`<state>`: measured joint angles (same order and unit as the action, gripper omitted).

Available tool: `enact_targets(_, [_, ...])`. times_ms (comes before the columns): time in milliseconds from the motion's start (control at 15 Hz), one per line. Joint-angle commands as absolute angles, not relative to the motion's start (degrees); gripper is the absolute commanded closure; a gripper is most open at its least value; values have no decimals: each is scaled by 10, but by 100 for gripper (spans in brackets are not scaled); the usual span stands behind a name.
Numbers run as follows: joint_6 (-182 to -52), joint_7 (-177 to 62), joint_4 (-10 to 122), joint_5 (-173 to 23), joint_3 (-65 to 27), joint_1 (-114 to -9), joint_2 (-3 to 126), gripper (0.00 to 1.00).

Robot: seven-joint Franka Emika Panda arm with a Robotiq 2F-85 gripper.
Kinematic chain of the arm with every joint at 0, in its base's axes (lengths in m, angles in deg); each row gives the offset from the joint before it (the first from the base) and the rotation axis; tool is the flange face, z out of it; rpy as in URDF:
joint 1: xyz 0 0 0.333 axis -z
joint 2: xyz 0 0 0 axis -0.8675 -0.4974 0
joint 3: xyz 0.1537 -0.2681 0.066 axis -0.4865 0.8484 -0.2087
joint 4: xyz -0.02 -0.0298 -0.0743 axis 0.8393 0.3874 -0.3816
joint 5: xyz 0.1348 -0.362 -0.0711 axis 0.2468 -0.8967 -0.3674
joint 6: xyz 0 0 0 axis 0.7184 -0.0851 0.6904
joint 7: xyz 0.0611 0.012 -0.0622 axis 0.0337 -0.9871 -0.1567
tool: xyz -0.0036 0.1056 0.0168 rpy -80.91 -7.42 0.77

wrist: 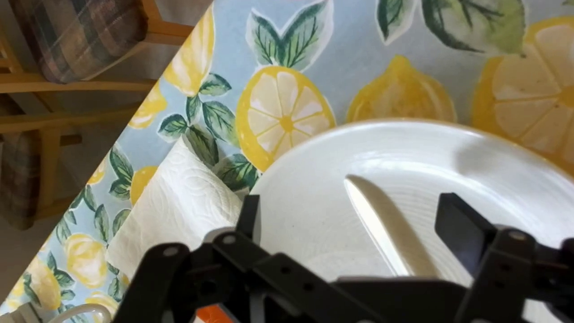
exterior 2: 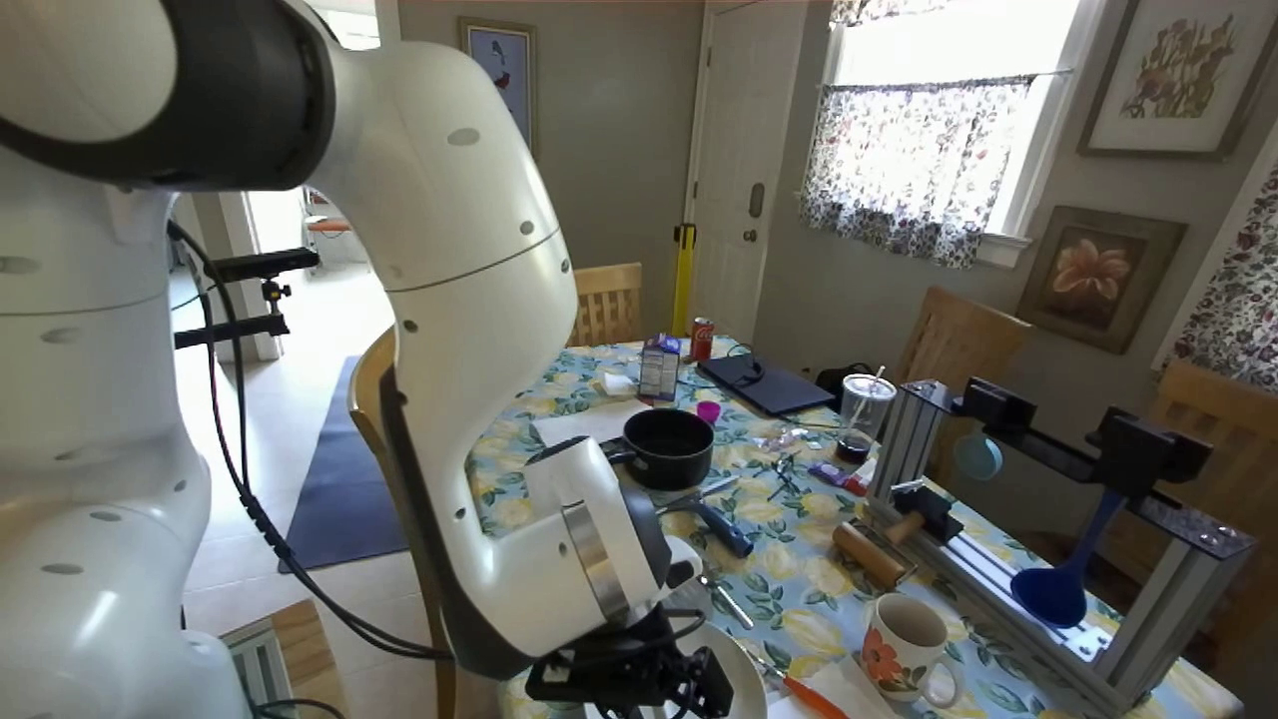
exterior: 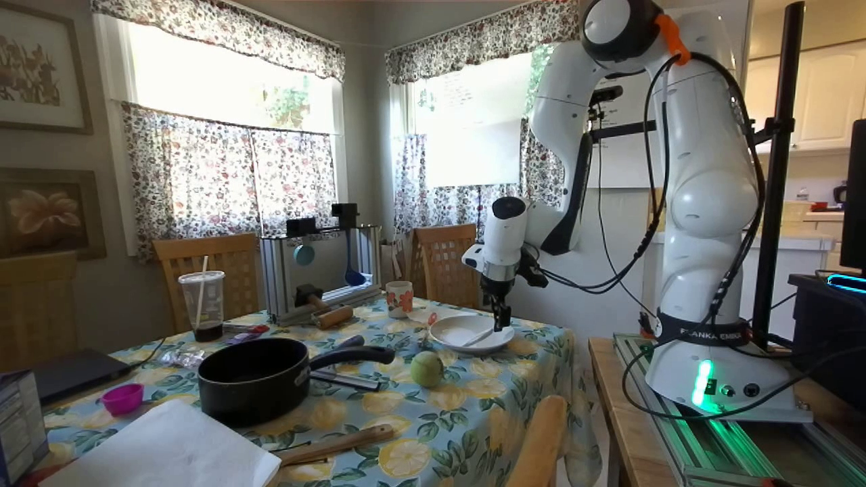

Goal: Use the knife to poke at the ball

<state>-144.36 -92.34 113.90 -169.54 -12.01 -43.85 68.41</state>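
The tool (wrist: 356,223) is spread wide over the plate (wrist: 305,215); in the wrist view its fingers stand on either side of the knife (wrist: 377,226), which lies on the plate, one end hidden behind the tool. In an exterior view, the pale green ball (exterior: 427,369) rests on the table (exterior: 467,433) near the plate. A flowered mug (exterior: 399,299) stands upright near the plate; the black pot (exterior: 254,392) is farther off.

Arm (exterior: 703,176) arched fwd, wrist (exterior: 506,233) hanging approx vert, tool (wrist: 355,223) pointing down & spread wide.
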Motion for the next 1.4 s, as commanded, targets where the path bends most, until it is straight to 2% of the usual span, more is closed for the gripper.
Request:
enact_targets(0, [-1443, -932, 1129, -1704, -120, -438, 674, 0])
enact_targets(1067, [-1418, -1045, 1081, -1889, -149, -445, 627, 0])
enact_targets(1333, [-1397, -1102, 1070, -1947, -167, -441, 611, 9])
